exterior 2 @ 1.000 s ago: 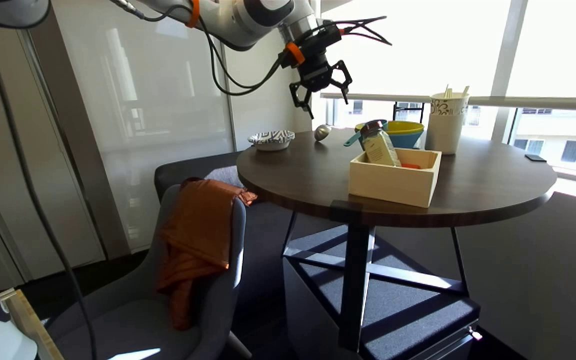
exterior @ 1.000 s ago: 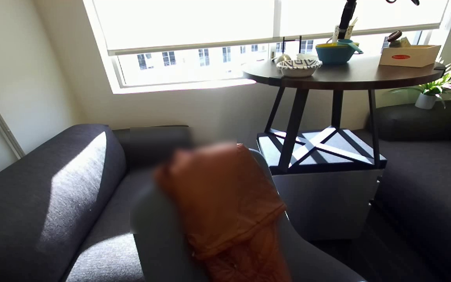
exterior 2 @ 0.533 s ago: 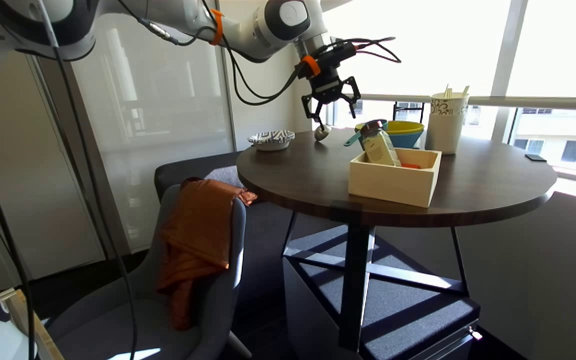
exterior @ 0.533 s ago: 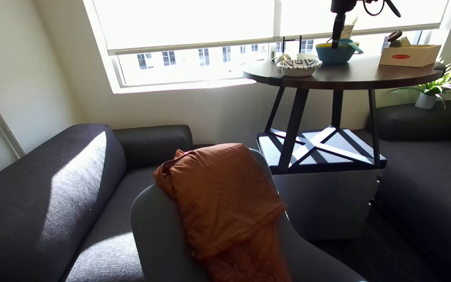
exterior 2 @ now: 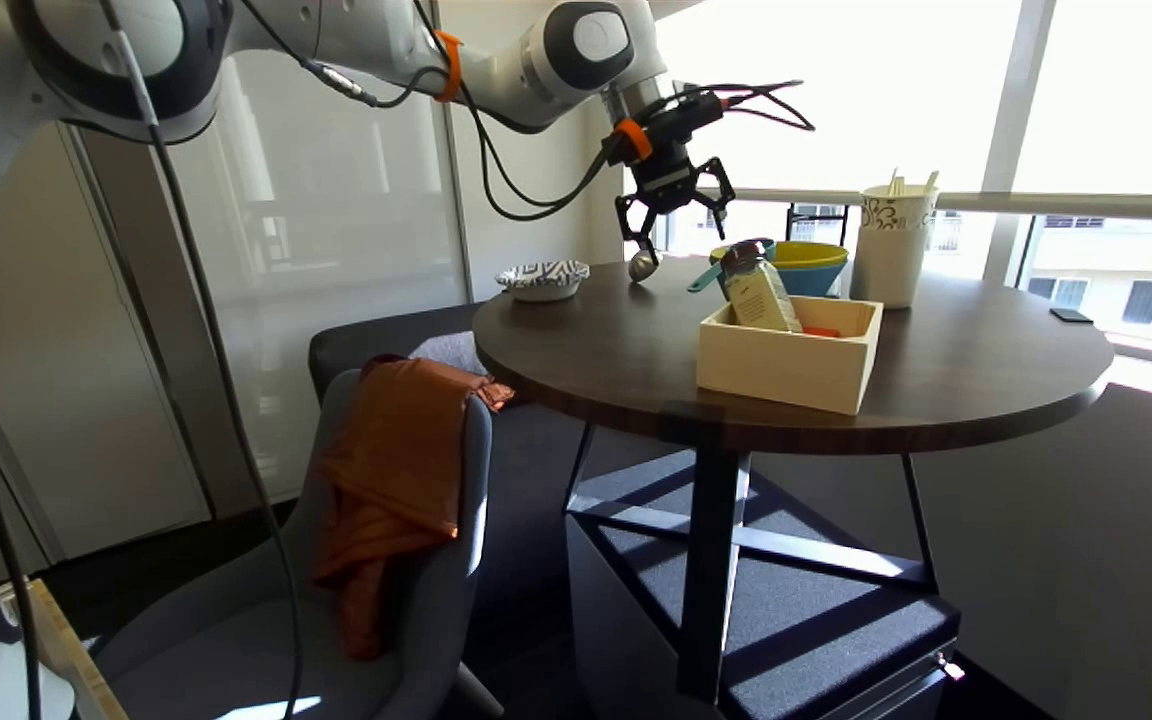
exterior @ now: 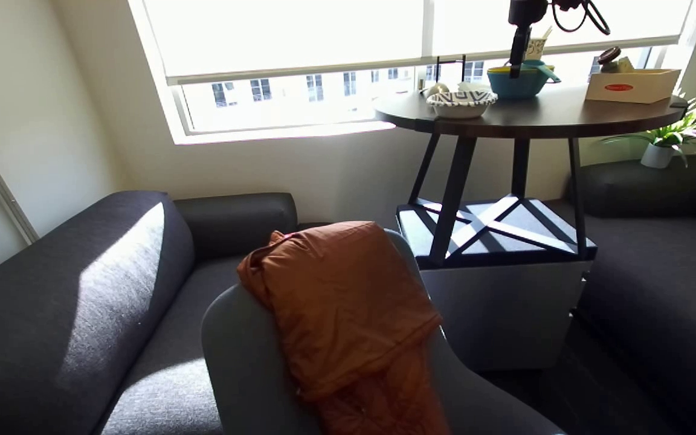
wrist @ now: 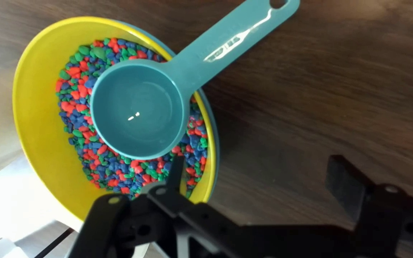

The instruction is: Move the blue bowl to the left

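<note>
The blue bowl [exterior: 508, 89] stands on the round dark table [exterior 2: 596, 345]. It also shows in an exterior view [exterior 2: 816, 280], partly hidden by a jar. In the wrist view its yellow inside [wrist: 38, 118] holds red, green and blue pebbles. A teal measuring cup [wrist: 136, 111] lies in it, with its handle over the rim. My gripper [wrist: 256, 161] is open and empty. In the wrist view one finger [wrist: 176, 173] overlaps the bowl's inside and the other shows over bare table. The gripper also appears in both exterior views [exterior: 515, 71] [exterior 2: 687, 248]. I cannot tell its height above the rim.
A patterned white bowl [exterior: 461, 107] stands near the table edge. A round metal object [exterior 2: 641, 266] lies near the gripper. A wooden box [exterior 2: 776, 370] holds a jar [exterior 2: 761, 298]. A tall cup with utensils [exterior 2: 891, 250] stands beside the blue bowl. A chair with an orange jacket [exterior 2: 391, 470] is beside the table.
The arm has lowered the open gripper toward the table, shifting right in an exterior view, closer to the blue bowl. The bowl and other objects have not moved.
</note>
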